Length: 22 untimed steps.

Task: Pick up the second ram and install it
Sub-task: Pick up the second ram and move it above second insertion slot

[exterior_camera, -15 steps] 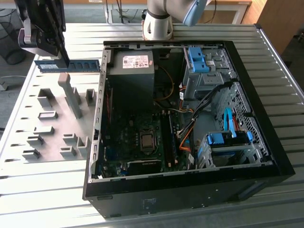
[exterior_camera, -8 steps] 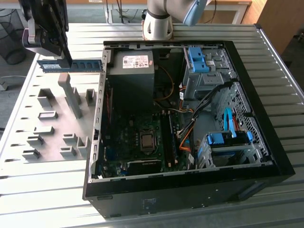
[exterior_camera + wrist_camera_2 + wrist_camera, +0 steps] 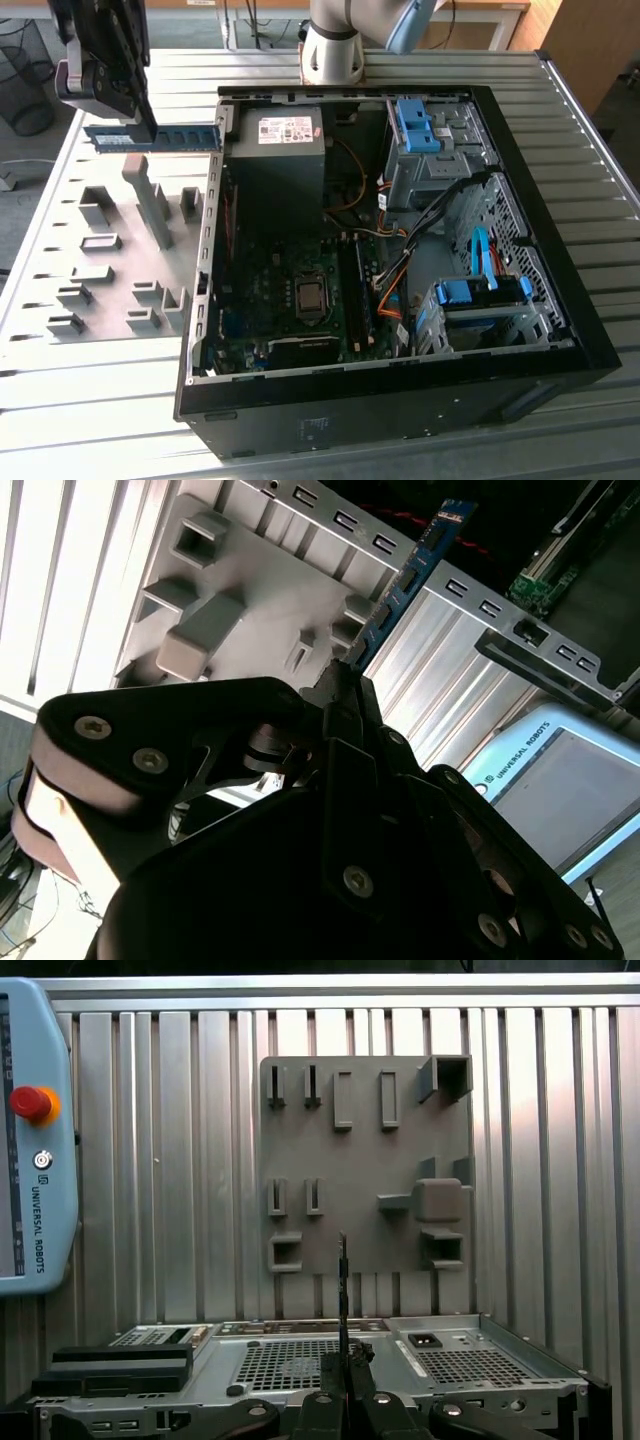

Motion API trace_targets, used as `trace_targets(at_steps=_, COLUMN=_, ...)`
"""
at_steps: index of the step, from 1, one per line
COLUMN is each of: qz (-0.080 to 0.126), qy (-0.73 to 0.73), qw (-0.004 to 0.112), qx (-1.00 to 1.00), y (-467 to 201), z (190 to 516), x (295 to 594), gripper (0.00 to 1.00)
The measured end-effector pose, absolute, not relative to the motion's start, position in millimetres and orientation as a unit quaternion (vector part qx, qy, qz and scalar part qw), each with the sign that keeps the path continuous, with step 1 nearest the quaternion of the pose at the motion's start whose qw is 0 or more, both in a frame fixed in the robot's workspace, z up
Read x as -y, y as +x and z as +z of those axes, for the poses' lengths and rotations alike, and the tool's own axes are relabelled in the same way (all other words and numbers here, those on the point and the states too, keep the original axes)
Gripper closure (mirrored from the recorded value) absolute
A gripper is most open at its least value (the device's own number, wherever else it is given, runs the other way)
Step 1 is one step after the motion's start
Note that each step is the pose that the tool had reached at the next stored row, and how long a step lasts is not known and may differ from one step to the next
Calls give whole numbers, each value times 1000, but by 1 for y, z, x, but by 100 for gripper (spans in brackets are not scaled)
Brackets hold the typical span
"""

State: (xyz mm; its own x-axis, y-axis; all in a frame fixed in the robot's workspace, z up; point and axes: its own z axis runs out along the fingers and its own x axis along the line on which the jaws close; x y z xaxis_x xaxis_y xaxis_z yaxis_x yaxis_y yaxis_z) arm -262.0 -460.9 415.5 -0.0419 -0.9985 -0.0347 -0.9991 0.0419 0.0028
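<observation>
Exterior view: the ram point(image 3: 175, 138) hangs level in the air, and the hand point(image 3: 148, 128) is closed tight on it near its middle. It floats over the edge of the grey tray point(image 3: 110, 260) on the surface point(image 3: 70, 400), one tip just beside the open case point(image 3: 400, 400). Held near the middle, it could pivot in the grip, or the tip could clip the case wall. The power supply point(image 3: 275, 175) has a white label point(image 3: 287, 128), and the pendant point(image 3: 30, 1160) bears print.
</observation>
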Motion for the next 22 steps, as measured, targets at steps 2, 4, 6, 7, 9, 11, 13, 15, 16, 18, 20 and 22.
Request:
trace_targets(at_steps=2, qz=13, qy=-692, qw=12, qx=-722, y=-261, z=415, x=461, gripper=87)
trace_targets(at_steps=4, qz=13, qy=-692, qw=12, qx=-722, y=-259, z=415, x=461, gripper=87)
trace_targets(at_steps=6, qz=13, qy=-692, qw=12, qx=-722, y=-258, z=415, x=461, gripper=87)
trace_targets(at_steps=7, qz=13, qy=-692, qw=12, qx=-722, y=-257, z=415, x=461, gripper=87)
trace_targets(at_steps=9, qz=13, qy=-692, qw=12, qx=-722, y=-256, z=415, x=461, gripper=87)
trace_targets(at_steps=11, qz=13, qy=-692, qw=12, qx=-722, y=-254, z=415, x=461, gripper=87)
trace_targets(at_steps=13, qz=13, qy=-692, qw=12, qx=-722, y=-253, z=415, x=461, gripper=87)
trace_targets(at_steps=15, qz=13, qy=-692, qw=11, qx=-722, y=-252, z=416, x=461, gripper=87)
trace_targets(at_steps=16, qz=13, qy=-692, qw=12, qx=-722, y=-251, z=415, x=461, gripper=87)
trace_targets(at_steps=18, qz=13, qy=-692, qw=12, qx=-722, y=-250, z=415, x=461, gripper=87)
trace_targets(at_steps=20, qz=13, qy=-692, qw=12, qx=-722, y=-248, z=415, x=461, gripper=87)
trace_targets(at_steps=22, qz=13, qy=-692, qw=12, qx=-722, y=-247, z=415, x=461, gripper=87)
